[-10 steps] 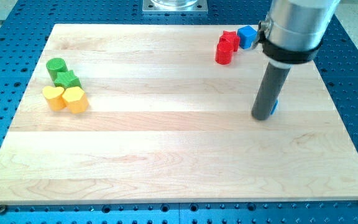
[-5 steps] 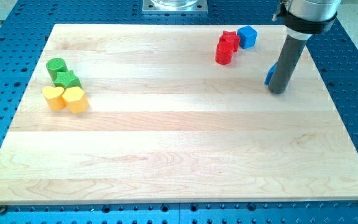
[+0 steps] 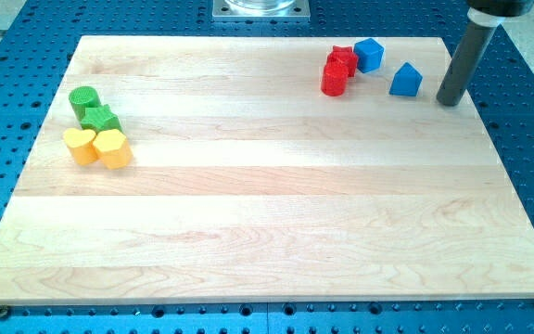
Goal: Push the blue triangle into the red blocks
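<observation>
Camera view shows my tip [image 3: 450, 102] planted near the board's right edge, toward the far right corner, just beside the blue triangle [image 3: 404, 81] but apart from it, on the side away from the red blocks [image 3: 338, 70]. I carry no jaws, only a bare rod, so nothing is grasped and nothing touches me now. The triangle sits free on the board [image 3: 248, 213], near the reds but not against them, with a blue cube [image 3: 369, 54] close to the reds toward the far edge. I judge I stand here because a push toward the left edge from this side would drive the triangle into the reds. Green [image 3: 92, 108] and yellow blocks [image 3: 97, 146] cluster by the left edge, well apart from all this.
</observation>
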